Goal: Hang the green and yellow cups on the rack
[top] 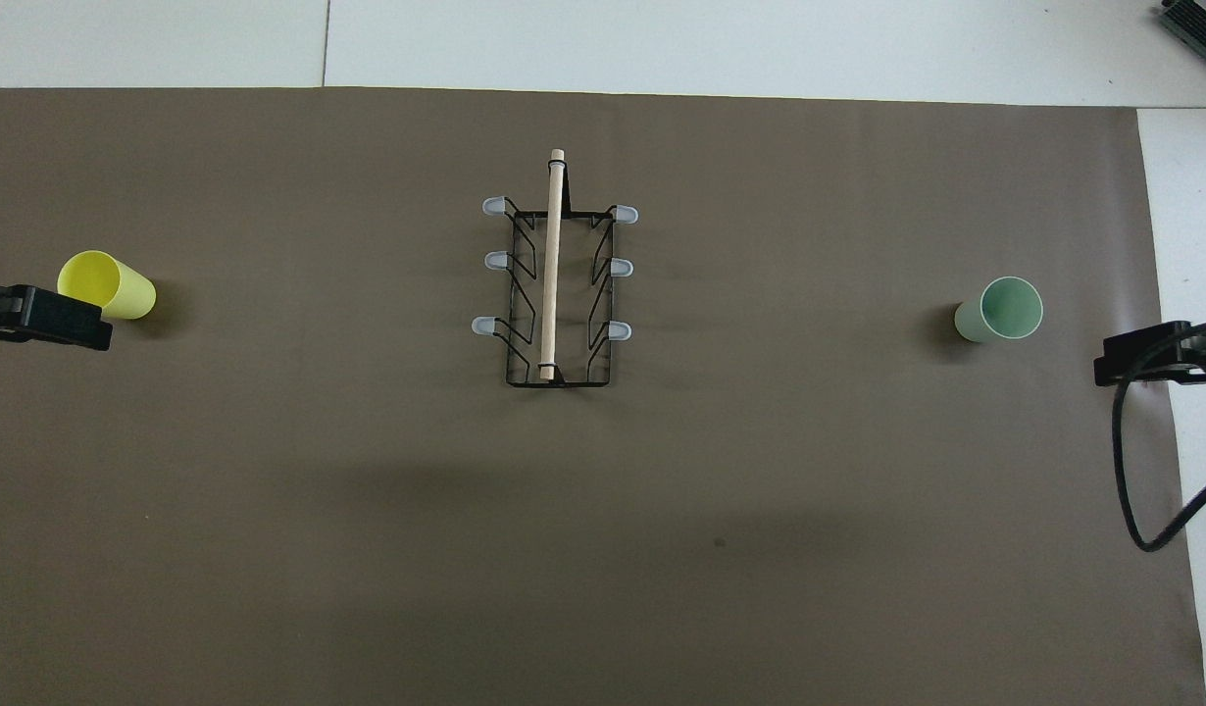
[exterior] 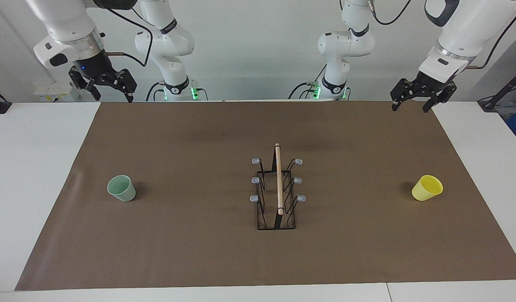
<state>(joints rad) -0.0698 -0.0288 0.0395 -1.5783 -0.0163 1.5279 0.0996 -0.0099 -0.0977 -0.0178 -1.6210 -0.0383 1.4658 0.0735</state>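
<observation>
The rack [exterior: 277, 188] stands at the middle of the brown mat [exterior: 199, 251], its wooden rod handle [exterior: 278, 178] running from the robots' end toward the table's far end, with three grey-tipped prongs [exterior: 254, 180] on each side, all bare; neither cup is hung yet. The mint green cup [exterior: 121, 188] stands upright, mouth up, toward the right arm's end of the table, well apart from the rack; the yellow cup [exterior: 427, 188] sits toward the left arm's end, equally far out, and stands upright too, mouth up.

The right gripper [exterior: 112, 90] hangs high over the mat's corner at the robots' end, fingers spread and empty; the left gripper [exterior: 411, 100] hangs over the matching corner at its own end, likewise spread and holding nothing.

Risks, as I judge them: both cups are light, smooth and tapered, so a pinch on the wall could squeeze one out or tip it; the yellow cup, if it is knocked over, could roll when nudged; the rack is narrow and light, so a cup pushed crookedly onto a prong may shove or topple it; two arms converging on the rack at once could clash.

Room is generous: the mat between each cup and the rack is open, and both cups sit near the mat's side edges but well inside the table.
</observation>
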